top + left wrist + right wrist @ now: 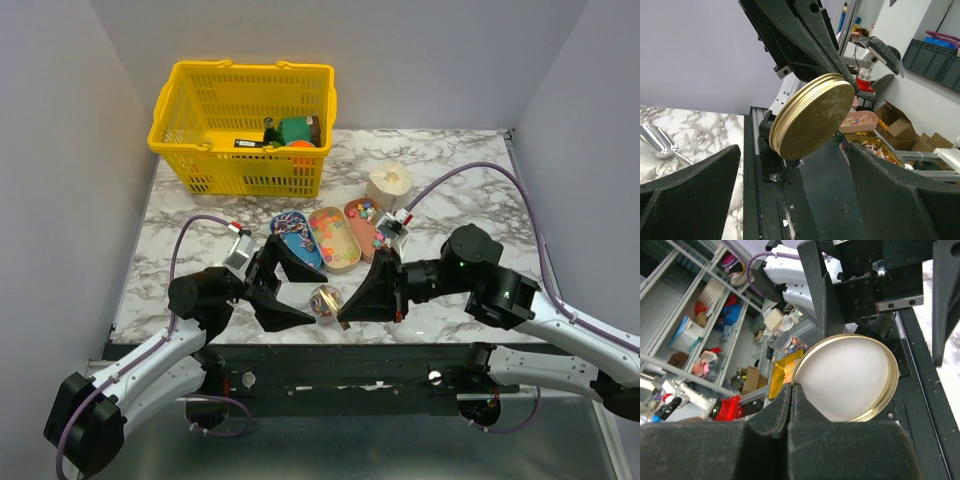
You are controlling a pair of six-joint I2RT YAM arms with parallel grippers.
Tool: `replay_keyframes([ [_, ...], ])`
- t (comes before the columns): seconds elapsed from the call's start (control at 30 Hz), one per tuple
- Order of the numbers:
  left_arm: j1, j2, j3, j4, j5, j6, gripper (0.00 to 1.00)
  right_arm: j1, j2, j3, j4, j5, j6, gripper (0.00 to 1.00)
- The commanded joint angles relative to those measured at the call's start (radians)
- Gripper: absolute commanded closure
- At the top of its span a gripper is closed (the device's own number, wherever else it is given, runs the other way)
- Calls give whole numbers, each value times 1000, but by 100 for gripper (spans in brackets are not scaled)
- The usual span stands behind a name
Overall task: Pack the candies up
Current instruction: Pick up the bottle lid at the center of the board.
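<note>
The candies (334, 234) are tiny multicoloured sweets lying in three oval trays at mid-table. More of them show inside a small round clear jar (325, 299) near the table's front edge. My right gripper (346, 318) is shut on the rim of a gold screw lid (847, 377), held tilted just right of the jar. The lid's gold top (812, 117) faces my left gripper (794, 150). That left gripper (300, 290) stands wide open just left of the jar, holding nothing. The right fingertips (793, 388) pinch the lid's edge. Neither wrist view shows the jar.
A yellow basket (240, 125) with goods stands at the back left. A white tub (390, 183) sits behind the pink tray (362, 228). The blue tray (296, 242) is close behind the left gripper. A metal scoop (659, 142) lies on the marble. The black front rail (350, 355) runs under both grippers.
</note>
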Motion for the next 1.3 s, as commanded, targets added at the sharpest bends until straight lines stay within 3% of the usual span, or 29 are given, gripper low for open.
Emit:
replay_keyframes([
  [0.0, -42, 0, 46, -61, 36, 69, 2, -4, 50, 43, 21, -94, -15, 94],
  [0.13, -68, -19, 70, -193, 18, 149, 9, -4, 82, 49, 23, -107, -16, 94],
  [0.3, -91, -43, 63, -207, 24, 167, 16, -6, 98, 49, 32, -120, -10, 93],
  [0.67, -152, -54, 66, -278, 56, 250, 52, -4, 122, 42, 46, -189, 24, 92],
  [0.97, -163, -63, 76, -339, 45, 275, 69, -4, 111, -9, 43, -142, 45, 78],
  [1.27, -164, -68, 86, -410, -37, 261, 79, -4, 125, -27, -35, -10, 36, 54],
])
